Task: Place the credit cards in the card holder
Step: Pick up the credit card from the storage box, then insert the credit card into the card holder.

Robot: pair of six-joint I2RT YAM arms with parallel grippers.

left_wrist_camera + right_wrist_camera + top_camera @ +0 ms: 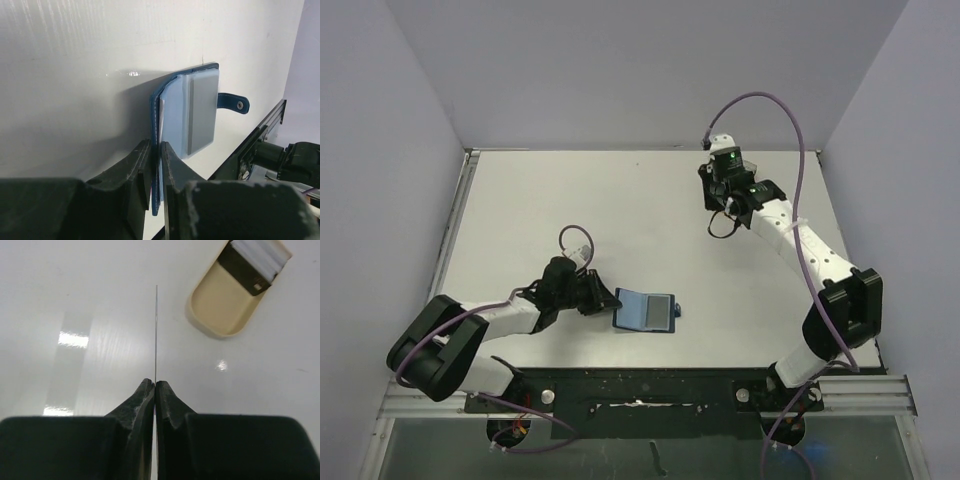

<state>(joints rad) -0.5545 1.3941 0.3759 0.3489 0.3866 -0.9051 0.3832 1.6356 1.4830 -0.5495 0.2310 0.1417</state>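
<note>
Left claw on the card holder, right claw pinching a single card.

My left claw (156, 150) is squeezed narrow on one edge of the open blue card holder (192, 110). It sits toward the front of the white worktop (620, 200), pale inside showing and snap strap (232, 102) sticking out. My right claw (155, 385), well apart at the back right, is closed tight on one thin card (156, 330), seen edge-on. Other cards (255, 262) lie in a tan dish (215, 310) nearby.
</note>
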